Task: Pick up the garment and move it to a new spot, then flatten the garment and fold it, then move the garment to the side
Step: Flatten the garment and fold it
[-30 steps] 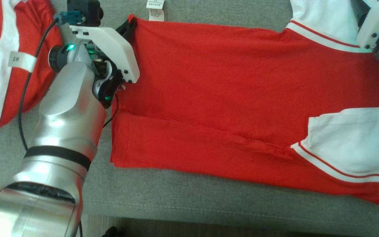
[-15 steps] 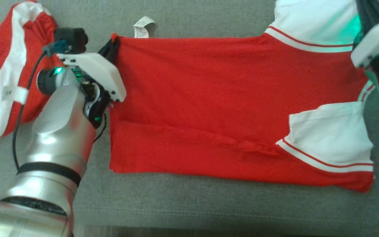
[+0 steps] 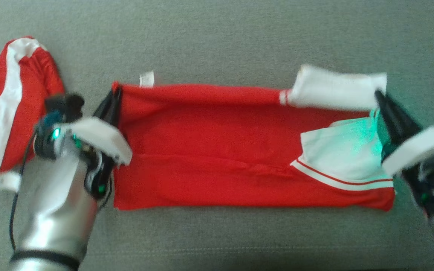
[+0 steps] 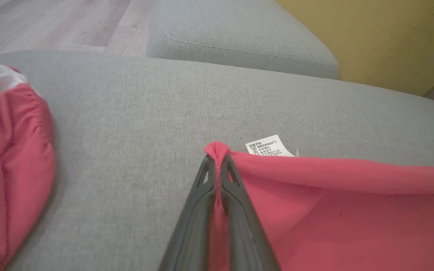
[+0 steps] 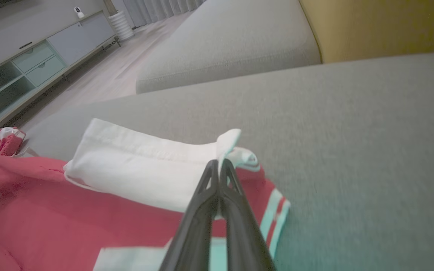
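The garment [image 3: 217, 150] is a red shirt with white sleeves, stretched flat across the grey cushion in the head view. My left gripper [image 3: 114, 94] is shut on its far left hem corner; in the left wrist view the red cloth [image 4: 315, 210] bunches between the dark fingers [image 4: 202, 195], with a white care label [image 4: 268, 147] just beyond. My right gripper [image 3: 379, 97] is shut on the far right edge at the white sleeve [image 3: 333, 90]; the right wrist view shows the sleeve [image 5: 138, 165] pinched at the fingertips [image 5: 219, 167], lifted and folded over the red body.
Another red and white garment [image 3: 6, 109] lies bunched at the far left of the grey sofa cushion [image 3: 217, 37]. A second grey cushion [image 5: 232, 41], a yellow surface [image 5: 382, 26] and a low cabinet [image 5: 25, 67] on wooden floor lie beyond.
The right gripper has shut on the shirt's right edge. Both grippers have drawn the far edge toward me, folding the shirt narrower and flipping the far sleeve over. The head camera has also shifted.
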